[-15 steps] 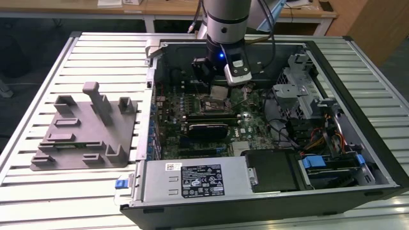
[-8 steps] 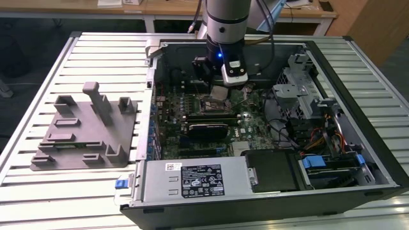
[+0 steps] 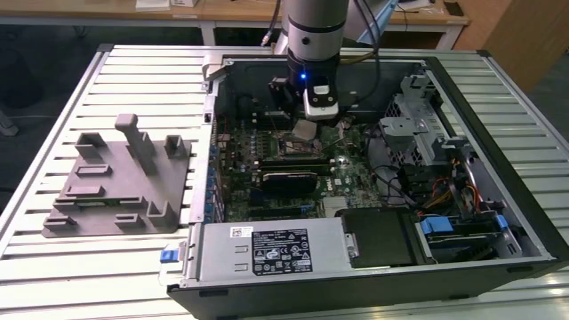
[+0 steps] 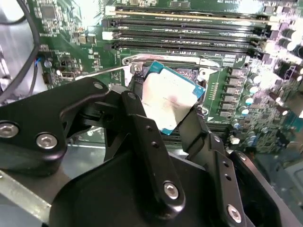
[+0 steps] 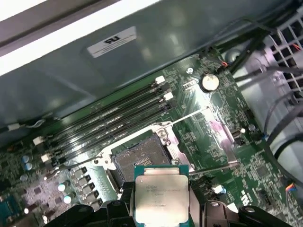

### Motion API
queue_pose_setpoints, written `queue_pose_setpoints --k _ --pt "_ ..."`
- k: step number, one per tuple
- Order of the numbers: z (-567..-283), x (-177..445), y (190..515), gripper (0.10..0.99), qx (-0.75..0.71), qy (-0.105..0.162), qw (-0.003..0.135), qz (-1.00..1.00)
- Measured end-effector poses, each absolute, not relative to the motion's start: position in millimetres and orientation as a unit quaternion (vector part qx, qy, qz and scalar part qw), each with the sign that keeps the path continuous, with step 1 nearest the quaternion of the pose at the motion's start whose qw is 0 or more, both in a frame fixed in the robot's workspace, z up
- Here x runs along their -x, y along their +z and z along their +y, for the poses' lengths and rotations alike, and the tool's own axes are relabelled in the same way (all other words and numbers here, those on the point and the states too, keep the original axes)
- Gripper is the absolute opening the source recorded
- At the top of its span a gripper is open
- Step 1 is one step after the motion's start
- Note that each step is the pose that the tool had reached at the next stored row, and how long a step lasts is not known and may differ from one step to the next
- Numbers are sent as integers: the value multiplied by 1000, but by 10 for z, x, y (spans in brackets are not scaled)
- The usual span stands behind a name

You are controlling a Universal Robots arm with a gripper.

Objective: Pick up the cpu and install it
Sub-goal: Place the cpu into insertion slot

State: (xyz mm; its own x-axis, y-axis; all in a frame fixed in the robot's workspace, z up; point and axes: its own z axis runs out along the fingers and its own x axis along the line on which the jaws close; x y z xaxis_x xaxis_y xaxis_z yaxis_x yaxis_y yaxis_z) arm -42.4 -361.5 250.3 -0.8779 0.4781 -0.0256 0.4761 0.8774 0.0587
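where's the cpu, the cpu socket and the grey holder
cpu [image 5: 162, 195]: first wrist view, middle of its silver top
cpu socket [image 5: 140, 155]: first wrist view, dark open centre
grey holder [image 3: 116, 185]: exterior view, flat base

The cpu [image 5: 161, 196] has a shiny silver top with faint dark print and a teal-green rim. The gripper [image 4: 163, 111] is glossy black with silver screw heads. The motherboard [image 5: 213, 118] is green, speckled with small silver parts; its memory slots [image 5: 118, 113] are black with white ends. The holder [image 3: 120, 187] is plain matt grey. The tabletop [image 3: 53, 267] is pale, striped by slats. The power supply [image 3: 218, 257] is grey, its label [image 3: 281, 252] black and white
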Motion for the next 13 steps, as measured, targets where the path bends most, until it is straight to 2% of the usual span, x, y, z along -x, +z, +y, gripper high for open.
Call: queue_pose_setpoints --k 13 --pt "-3615 424 2493 541 -350 23 22 936"
